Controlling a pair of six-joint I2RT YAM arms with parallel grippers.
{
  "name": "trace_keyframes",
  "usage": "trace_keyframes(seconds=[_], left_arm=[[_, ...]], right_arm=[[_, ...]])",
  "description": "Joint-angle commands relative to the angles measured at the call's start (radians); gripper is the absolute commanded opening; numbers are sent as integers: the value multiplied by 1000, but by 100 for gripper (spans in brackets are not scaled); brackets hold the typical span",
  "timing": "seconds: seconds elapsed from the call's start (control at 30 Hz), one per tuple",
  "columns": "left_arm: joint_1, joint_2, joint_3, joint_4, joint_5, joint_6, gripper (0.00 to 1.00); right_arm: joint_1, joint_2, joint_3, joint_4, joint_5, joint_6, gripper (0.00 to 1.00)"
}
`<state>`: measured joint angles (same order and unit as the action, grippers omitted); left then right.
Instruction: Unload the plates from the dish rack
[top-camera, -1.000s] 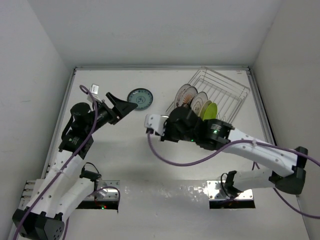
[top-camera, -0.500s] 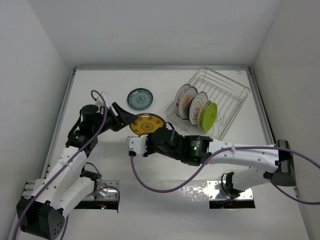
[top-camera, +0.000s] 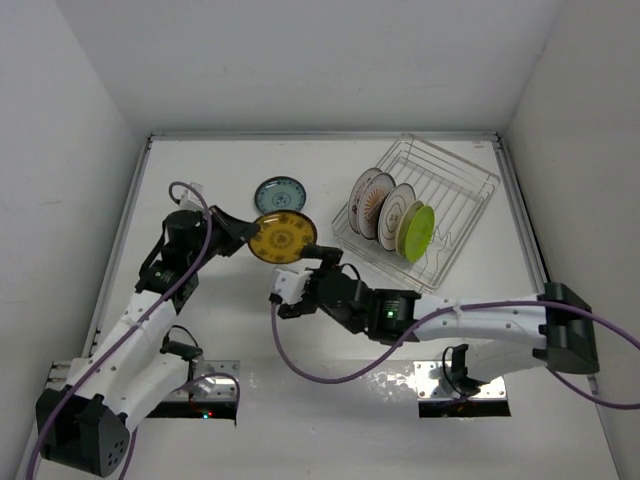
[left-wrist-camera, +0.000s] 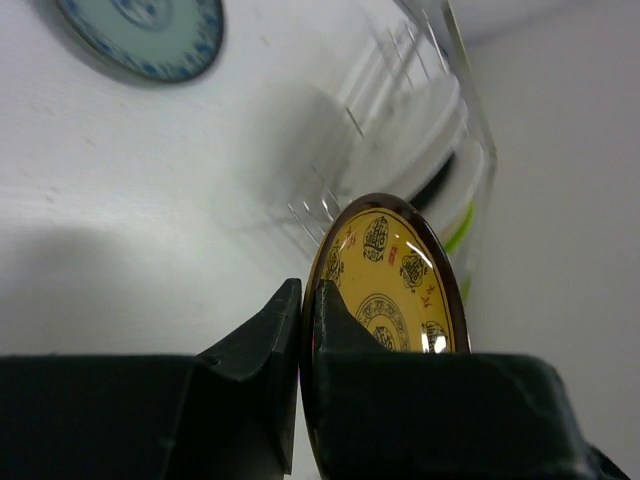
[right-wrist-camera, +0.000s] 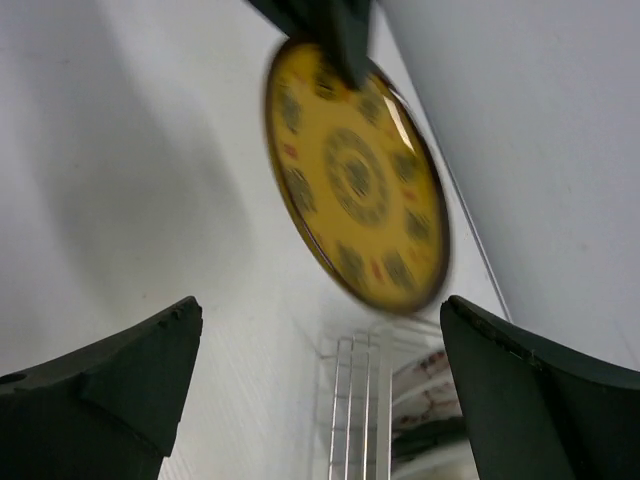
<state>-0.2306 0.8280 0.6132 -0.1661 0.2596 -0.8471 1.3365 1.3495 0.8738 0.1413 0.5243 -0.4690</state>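
A yellow plate with dark patterns (top-camera: 283, 237) hangs on edge above the table, left of the dish rack (top-camera: 470, 190). My left gripper (top-camera: 250, 240) is shut on its left rim; in the left wrist view the fingers (left-wrist-camera: 260, 340) pinch the yellow plate (left-wrist-camera: 400, 290). My right gripper (top-camera: 308, 283) stands open just below the plate, apart from it; its wrist view shows the yellow plate (right-wrist-camera: 355, 175) beyond the wide jaws (right-wrist-camera: 320, 310). Four whitish plates with patterns (top-camera: 372, 205) and a lime green plate (top-camera: 420, 232) stand in the rack. A teal plate (top-camera: 280, 195) lies flat on the table.
The rack sits at the back right, close to the right wall and angled. White walls enclose the table on three sides. Purple cables loop off both arms over the middle of the table. The teal plate (left-wrist-camera: 150, 35) lies just behind the held plate.
My right gripper carried the yellow plate left from the rack, my left gripper shut on its rim, and the right gripper opened and drew back below it.
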Motion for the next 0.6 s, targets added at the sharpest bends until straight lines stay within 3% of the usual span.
trace_keyframes(seconds=[0.0,0.03,0.13,0.17,0.27,0.43,0.57], left_arm=[[-3,74,32,111,-264,-7,0],[-3,106,45,125,-360,8,0],[2,279,123,198,-468,48,0],[4,365,146,242,-496,60,0],[16,538,233,315,-528,85,0],[23,738,385,358,-533,118,9],[33,929,506,376,-488,118,9]], right_arm=[[-3,-136,-27,116,202,219,99],[-5,-183,-21,92,253,268,99],[-13,-271,25,-99,427,473,99],[-13,-294,42,-215,469,604,99],[-14,-393,21,-324,507,726,99],[-17,-535,10,-355,523,799,99],[-19,-650,-108,-420,569,819,99]])
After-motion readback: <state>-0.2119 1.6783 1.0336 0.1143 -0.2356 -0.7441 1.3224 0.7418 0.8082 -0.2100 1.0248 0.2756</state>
